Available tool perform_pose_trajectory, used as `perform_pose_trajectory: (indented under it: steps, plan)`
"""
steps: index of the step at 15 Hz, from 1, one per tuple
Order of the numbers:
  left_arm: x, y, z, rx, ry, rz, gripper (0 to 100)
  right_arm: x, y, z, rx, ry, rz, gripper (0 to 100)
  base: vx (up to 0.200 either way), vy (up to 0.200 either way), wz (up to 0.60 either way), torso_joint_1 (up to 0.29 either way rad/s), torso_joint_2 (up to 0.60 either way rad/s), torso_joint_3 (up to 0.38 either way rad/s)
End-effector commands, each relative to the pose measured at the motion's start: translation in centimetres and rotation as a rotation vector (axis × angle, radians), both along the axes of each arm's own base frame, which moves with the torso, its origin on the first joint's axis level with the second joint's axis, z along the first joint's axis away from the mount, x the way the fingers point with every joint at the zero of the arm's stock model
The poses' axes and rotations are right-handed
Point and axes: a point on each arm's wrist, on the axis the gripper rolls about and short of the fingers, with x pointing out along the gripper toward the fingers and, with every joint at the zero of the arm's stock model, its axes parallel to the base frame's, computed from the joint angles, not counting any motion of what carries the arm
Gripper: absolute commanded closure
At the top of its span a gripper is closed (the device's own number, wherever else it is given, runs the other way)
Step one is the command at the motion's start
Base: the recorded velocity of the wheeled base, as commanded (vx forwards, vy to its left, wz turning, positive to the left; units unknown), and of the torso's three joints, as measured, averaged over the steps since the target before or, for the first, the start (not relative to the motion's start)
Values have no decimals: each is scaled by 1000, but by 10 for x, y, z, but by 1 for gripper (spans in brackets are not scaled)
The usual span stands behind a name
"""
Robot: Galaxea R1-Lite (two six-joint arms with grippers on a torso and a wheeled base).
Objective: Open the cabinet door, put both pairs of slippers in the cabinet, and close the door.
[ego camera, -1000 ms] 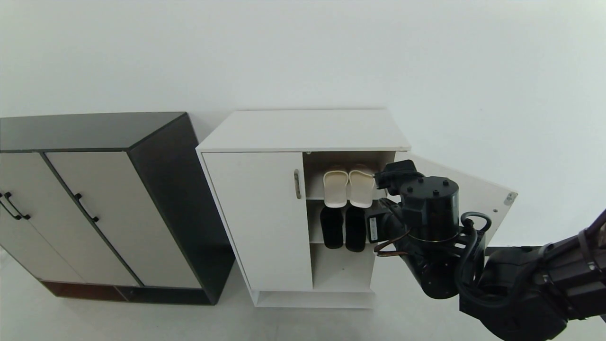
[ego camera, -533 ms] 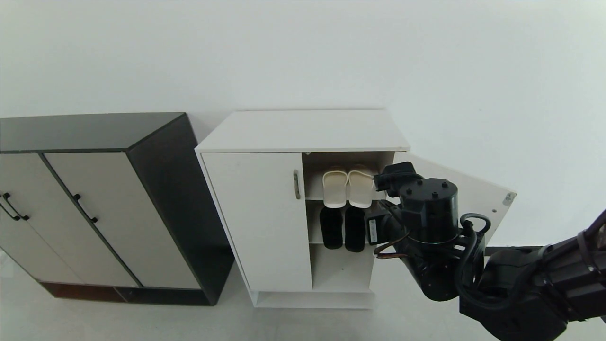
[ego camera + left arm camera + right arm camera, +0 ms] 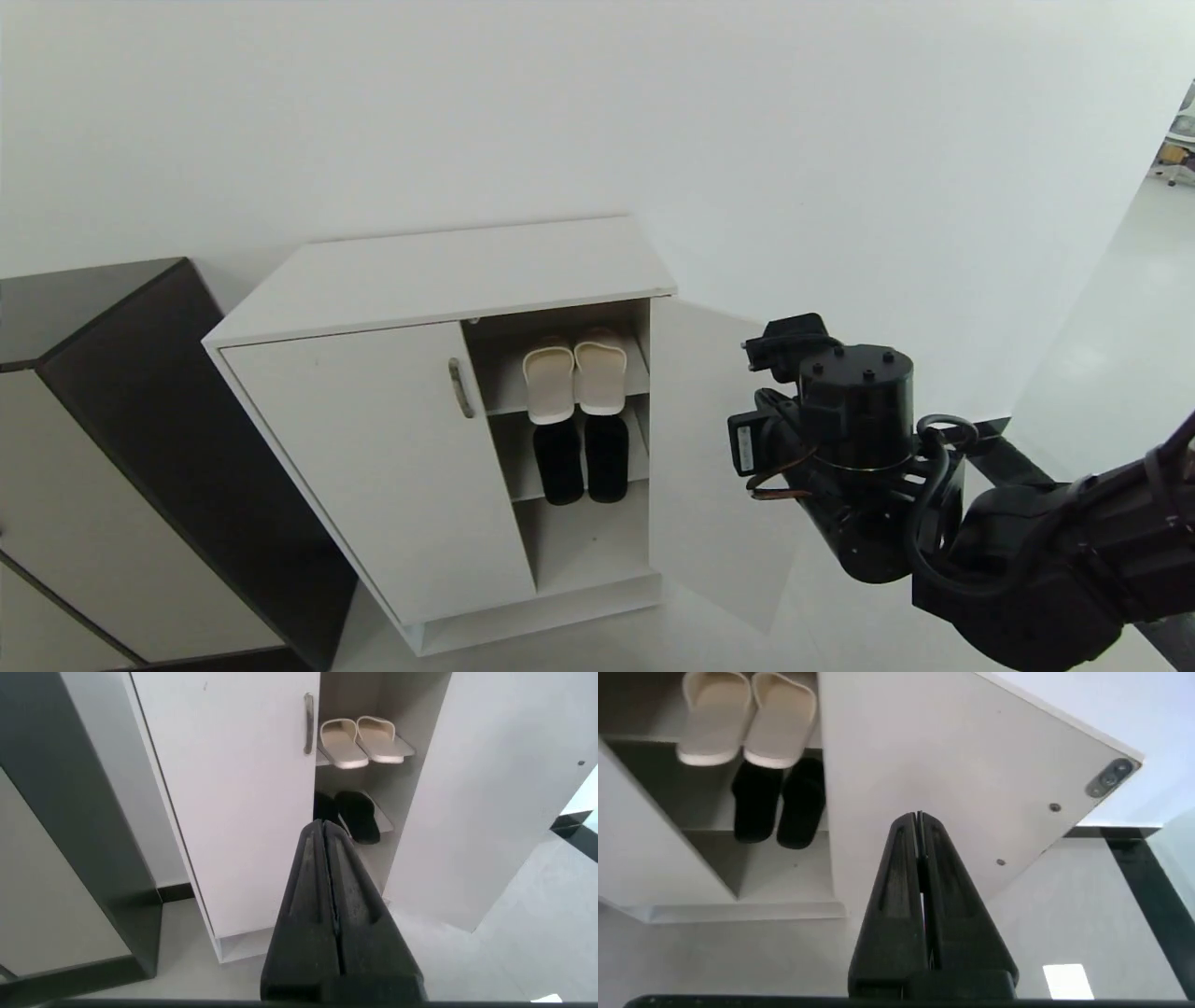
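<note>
Head view: the whole picture has shifted, so the camera moved; the door (image 3: 709, 448) stands about as wide open as before, so closing has not begun; white slippers (image 3: 574, 378) sit on the upper shelf, black slippers (image 3: 583, 462) below.

Left wrist view: left gripper (image 3: 322, 831) pinched together, empty, facing the cabinet front.

Right wrist view: right gripper (image 3: 920, 821) likewise closed, empty, near the door's face; its corner fitting (image 3: 1111, 775) is plain here, where the head view has the arm across it.
</note>
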Motion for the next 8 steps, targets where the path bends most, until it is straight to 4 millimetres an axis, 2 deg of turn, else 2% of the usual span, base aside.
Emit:
perform_pose_trajectory:
  steps: [1, 4, 8]
  plan:
    - [0, 0, 0, 0, 0, -1, 100, 6, -9, 12, 17, -29, -31, 100, 0, 0, 0, 0, 0, 0]
    - [0, 0, 0, 0, 0, -1, 100, 11, -23, 44, 65, -49, -77, 100, 0, 0, 0, 0, 0, 0]
    - [0, 0, 0, 0, 0, -1, 100, -1, -37, 88, 163, 47, -117, 100, 0, 0, 0, 0, 0, 0]
